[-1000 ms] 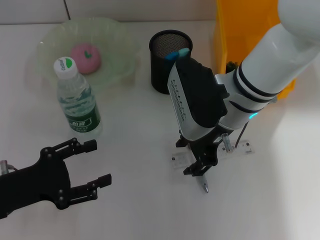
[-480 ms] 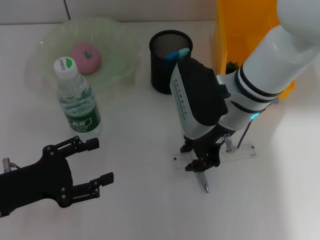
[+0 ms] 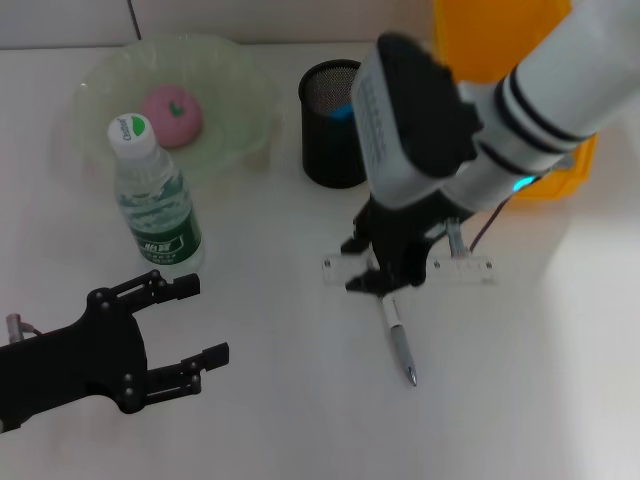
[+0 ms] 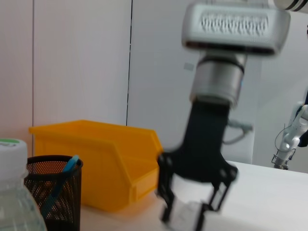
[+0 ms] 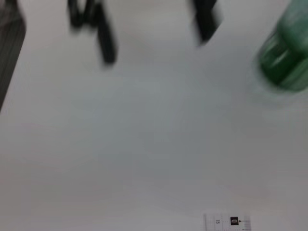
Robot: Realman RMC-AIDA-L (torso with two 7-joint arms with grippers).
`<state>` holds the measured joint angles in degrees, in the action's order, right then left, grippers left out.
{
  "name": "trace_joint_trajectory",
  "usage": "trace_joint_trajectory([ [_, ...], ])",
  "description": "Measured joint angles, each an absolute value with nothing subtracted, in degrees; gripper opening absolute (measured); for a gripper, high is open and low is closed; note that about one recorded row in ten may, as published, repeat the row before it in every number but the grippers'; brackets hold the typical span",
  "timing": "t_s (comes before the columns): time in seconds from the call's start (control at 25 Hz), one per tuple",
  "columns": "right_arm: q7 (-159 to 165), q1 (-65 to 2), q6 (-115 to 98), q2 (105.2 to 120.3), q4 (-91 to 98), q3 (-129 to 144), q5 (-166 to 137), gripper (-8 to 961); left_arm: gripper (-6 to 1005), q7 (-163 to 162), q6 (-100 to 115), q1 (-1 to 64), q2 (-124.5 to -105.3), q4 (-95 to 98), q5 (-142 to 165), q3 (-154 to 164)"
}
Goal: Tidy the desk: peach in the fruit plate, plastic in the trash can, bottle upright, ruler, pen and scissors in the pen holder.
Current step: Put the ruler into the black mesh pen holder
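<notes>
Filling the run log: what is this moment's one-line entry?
right gripper: shut on ruler, raised off desk | pen: on desk | left gripper: open, idle | bottle: upright | peach: in fruit plate

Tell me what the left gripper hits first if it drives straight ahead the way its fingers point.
Likely the right gripper or the ruler it holds: the open left gripper points across bare tabletop toward them. Depth is unclear; raised, it could pass over the ruler.

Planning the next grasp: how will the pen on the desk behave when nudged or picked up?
The pen looks slim and round, so a sideways nudge would probably roll it. It lies flat on the white desk, likely leaving little room beneath. It seems rigid and light.
</notes>
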<state>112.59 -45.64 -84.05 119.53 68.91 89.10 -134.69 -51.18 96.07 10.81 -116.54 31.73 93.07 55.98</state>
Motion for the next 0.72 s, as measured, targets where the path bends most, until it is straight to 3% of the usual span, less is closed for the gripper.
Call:
trace_joint_trajectory([
  [0.2, 113.54, -38.23, -80.97, 119.45, 84.01, 72.89, -121.49, 389, 802, -50.99, 96.18, 10.86, -116.88, 31.8, 93.02, 55.99],
  [0.36, 108.57, -33.23, -72.12, 119.43, 85.67, 67.16, -108.46, 392, 802, -50.81, 96.11, 11.22, -117.26, 31.83, 93.0, 55.99],
  [0.4, 100.37, -30.35, -66.05, 119.42, 81.65, 66.12, -95.59, 392, 802, -50.81, 96.11, 11.22, -117.26, 31.83, 93.0, 55.99],
  [0.56, 82.43, -29.01, -63.57, 119.32, 69.33, 65.92, -71.66, 395, 803, -50.86, 96.3, 11.53, -117.34, 31.83, 92.79, 55.99],
  [0.6, 72.31, -30.46, -66.86, 119.14, 57.28, 65.83, -57.33, 396, 803, -51.01, 96.34, 11.68, -117.34, 31.87, 92.79, 55.99],
  [0.72, 65.22, -33.52, -71.93, 118.68, 44.18, 65.74, -46.03, 398, 803, -51.13, 96.6, 11.77, -117.38, 31.99, 92.85, 55.99],
])
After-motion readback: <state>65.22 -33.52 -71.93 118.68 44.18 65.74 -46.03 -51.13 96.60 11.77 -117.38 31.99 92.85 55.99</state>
